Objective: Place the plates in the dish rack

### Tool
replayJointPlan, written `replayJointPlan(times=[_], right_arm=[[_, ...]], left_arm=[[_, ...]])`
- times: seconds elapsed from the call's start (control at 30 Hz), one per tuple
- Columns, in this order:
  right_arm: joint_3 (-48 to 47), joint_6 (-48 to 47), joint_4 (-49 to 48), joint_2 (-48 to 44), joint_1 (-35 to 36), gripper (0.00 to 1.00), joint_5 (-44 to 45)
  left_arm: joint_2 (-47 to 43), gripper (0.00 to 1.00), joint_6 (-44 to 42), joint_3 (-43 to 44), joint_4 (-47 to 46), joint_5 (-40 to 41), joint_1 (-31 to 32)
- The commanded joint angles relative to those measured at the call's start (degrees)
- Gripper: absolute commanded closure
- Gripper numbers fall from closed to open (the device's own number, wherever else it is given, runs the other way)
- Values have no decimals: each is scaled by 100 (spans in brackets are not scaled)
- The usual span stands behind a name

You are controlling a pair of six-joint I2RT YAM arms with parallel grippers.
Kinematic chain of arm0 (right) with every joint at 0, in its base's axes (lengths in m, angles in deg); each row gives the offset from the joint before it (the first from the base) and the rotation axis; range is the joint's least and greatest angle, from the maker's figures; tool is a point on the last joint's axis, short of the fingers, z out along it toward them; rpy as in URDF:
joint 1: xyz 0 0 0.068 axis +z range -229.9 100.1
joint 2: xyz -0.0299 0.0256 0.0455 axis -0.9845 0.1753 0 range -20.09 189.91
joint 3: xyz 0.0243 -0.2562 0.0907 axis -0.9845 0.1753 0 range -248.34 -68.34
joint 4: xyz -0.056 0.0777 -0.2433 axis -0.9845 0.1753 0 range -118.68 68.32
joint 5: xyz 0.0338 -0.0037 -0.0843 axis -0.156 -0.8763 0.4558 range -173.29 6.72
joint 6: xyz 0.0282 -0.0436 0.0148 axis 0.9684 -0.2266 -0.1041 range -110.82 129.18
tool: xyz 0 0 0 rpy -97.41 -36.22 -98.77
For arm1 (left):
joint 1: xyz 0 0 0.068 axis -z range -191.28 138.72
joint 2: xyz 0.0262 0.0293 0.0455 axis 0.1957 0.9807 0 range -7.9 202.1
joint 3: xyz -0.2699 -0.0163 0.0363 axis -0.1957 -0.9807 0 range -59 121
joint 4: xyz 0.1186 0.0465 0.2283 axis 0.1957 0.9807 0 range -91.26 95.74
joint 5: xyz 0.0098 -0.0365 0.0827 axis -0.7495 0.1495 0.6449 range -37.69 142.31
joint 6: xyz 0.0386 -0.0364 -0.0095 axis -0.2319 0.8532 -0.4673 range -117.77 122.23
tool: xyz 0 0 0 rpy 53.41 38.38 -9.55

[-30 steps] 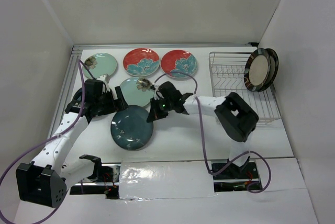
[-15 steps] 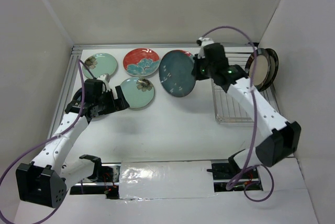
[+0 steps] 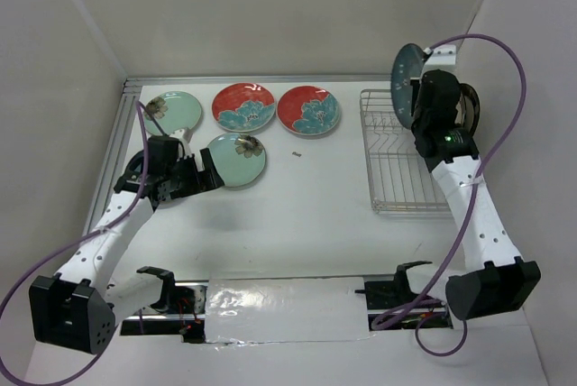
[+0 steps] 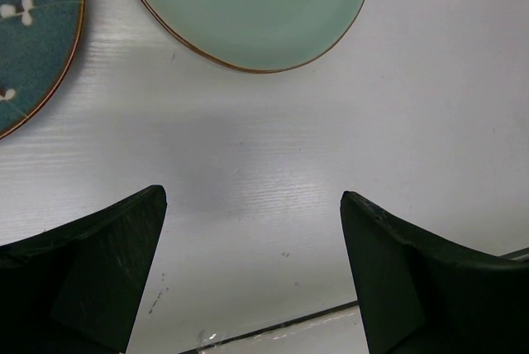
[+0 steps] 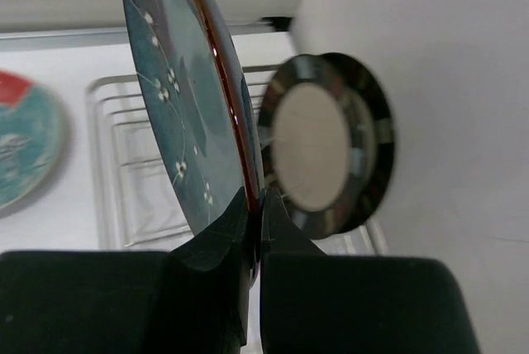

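My right gripper (image 3: 417, 90) (image 5: 258, 197) is shut on the rim of a speckled dark teal plate (image 3: 403, 79) (image 5: 173, 98). It holds the plate on edge above the far end of the silver wire dish rack (image 3: 404, 165) (image 5: 124, 164). Two beige plates with dark striped rims (image 3: 468, 108) (image 5: 318, 147) stand upright in the rack's far right corner, just behind the held plate. My left gripper (image 3: 206, 172) (image 4: 252, 197) hangs open over bare table, close to a pale mint plate (image 3: 237, 159) (image 4: 256, 7). A second teal plate (image 4: 33, 31) lies to its left.
Another mint plate (image 3: 171, 111) and two red plates with blue flowers (image 3: 243, 106) (image 3: 308, 109) lie flat along the back of the table. A small dark scrap (image 3: 296, 153) lies mid-table. White walls close in on the left, the back and the right, beside the rack.
My right arm lifted the teal plate off the middle of the table, swung it right and turned it on edge over the rack. The left arm has stayed put.
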Motion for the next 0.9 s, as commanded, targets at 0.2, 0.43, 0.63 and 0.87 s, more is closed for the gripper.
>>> replayJointPlan(times=[0.2, 0.43, 0.63, 0.87], right_arm=[[194, -691, -2224, 157, -1452, 100, -255], [440, -630, -2513, 500, -2156, 100, -1064], [782, -427, -2734, 685, -2279, 100, -1381], [1283, -489, -3031, 791, -2332, 100, -1434]], left_arm=[[119, 1, -163, -11, -208, -135, -35], [172, 1, -163, -11, -208, -135, -88], [356, 1, -163, -11, -208, -249, -88], [356, 1, -163, -11, -208, -249, -141]])
